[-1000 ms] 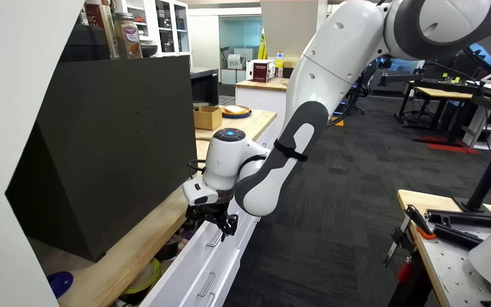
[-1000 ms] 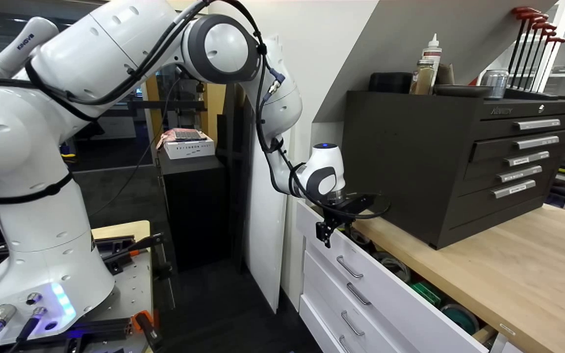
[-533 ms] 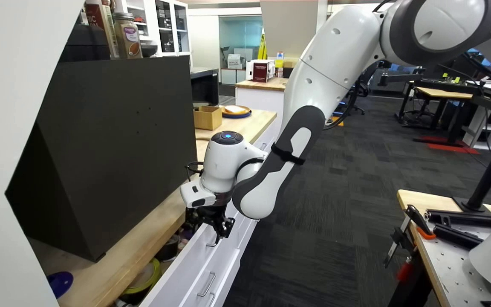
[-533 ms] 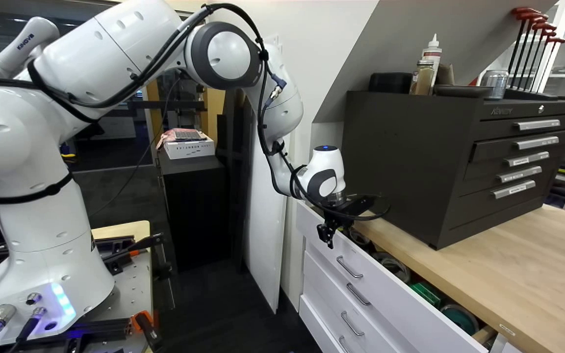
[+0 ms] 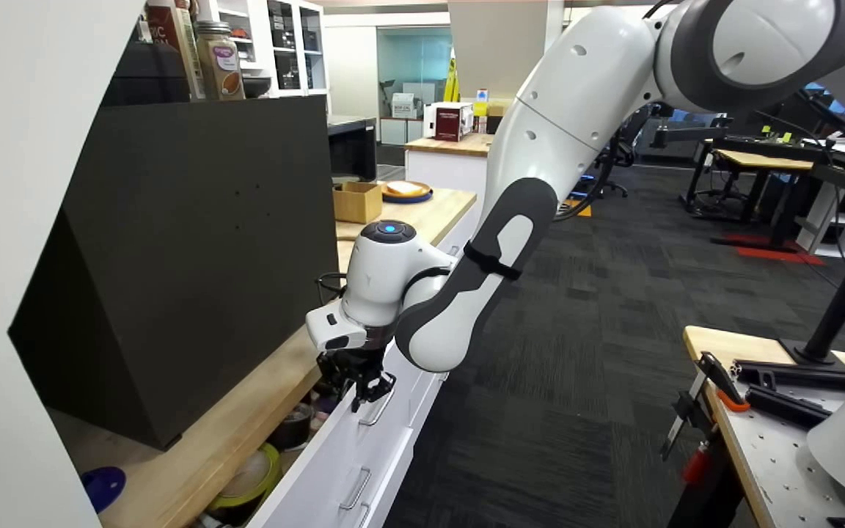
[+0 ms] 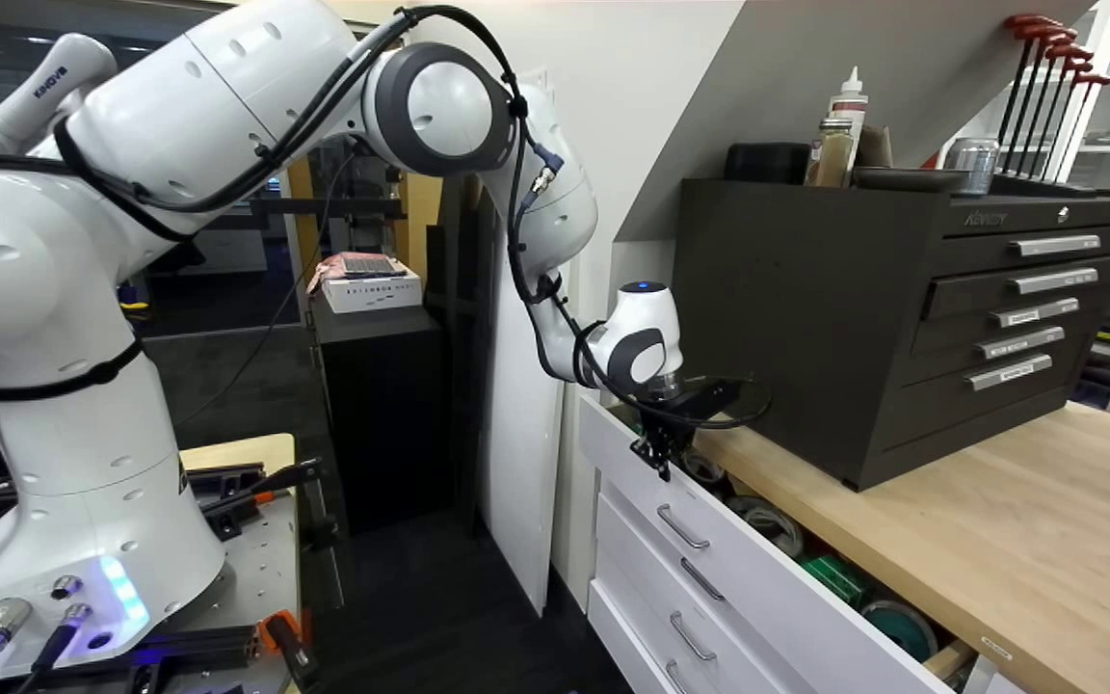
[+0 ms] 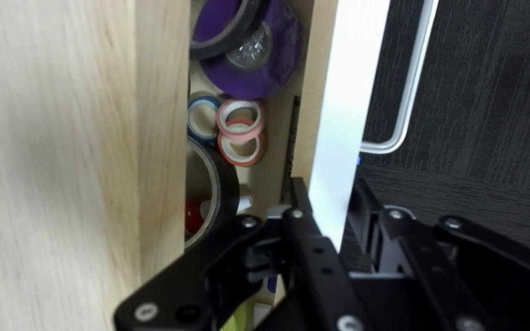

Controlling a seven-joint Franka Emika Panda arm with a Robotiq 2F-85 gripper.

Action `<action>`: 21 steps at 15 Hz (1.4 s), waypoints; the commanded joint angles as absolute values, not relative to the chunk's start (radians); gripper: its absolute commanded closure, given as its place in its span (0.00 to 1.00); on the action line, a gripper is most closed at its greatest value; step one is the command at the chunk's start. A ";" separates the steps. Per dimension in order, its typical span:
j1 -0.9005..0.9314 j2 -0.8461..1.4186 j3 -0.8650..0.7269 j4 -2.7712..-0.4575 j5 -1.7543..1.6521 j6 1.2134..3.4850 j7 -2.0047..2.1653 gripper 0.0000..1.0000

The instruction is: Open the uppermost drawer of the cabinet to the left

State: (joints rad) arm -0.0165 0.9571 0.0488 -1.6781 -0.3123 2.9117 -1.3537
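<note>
The white cabinet (image 6: 637, 569) has its uppermost drawer (image 6: 786, 588) pulled part way out, as both exterior views show. Tape rolls lie inside; in the wrist view a black roll (image 7: 228, 184) and small coloured rings (image 7: 244, 158) sit beside the countertop's edge. My gripper (image 7: 329, 191) is astride the drawer's front wall, one fingertip (image 7: 298, 186) on the inner side, the other outside against the white panel. It is shut on that wall, off to one side of the metal handle (image 7: 410, 92). In an exterior view the gripper (image 5: 361, 400) points down at the front's top edge.
A light wooden countertop (image 6: 1085, 492) borders the drawer and carries a big black tool chest (image 6: 796, 308), close beside the wrist. Lower drawer handles (image 6: 692, 636) stick out below. A bench with clamps (image 5: 701, 425) stands across the dark carpet.
My gripper has stayed over the front wall, and its jaws have come together on it. The uppermost drawer has slid out very slightly.
</note>
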 commanded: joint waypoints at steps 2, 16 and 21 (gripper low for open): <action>-0.042 0.962 0.068 -1.678 -0.333 2.932 -1.350 0.90; -0.055 0.841 0.058 -1.961 -0.360 3.079 -1.337 0.90; -0.060 0.775 0.045 -2.123 -0.393 3.157 -1.336 0.90</action>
State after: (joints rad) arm -0.0448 0.8341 0.0514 -1.9759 -0.3404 3.0932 -1.3447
